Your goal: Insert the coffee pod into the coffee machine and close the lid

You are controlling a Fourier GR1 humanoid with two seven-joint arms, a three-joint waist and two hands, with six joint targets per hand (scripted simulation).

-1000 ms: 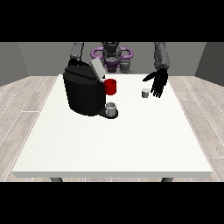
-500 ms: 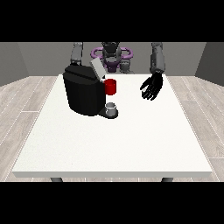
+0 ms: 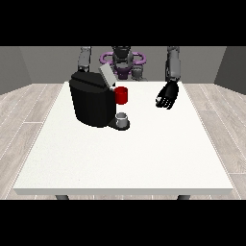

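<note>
**Hand lowered beside the open coffee machine**

Above the white surface (image 3: 144,158), the hand at the view's right (image 3: 167,95) hangs with fingers curled downward; the coffee pod is between them. Well to its side stands the black coffee machine (image 3: 91,103), lid (image 3: 106,75) tilted open, a cup (image 3: 122,117) on its base.
</note>
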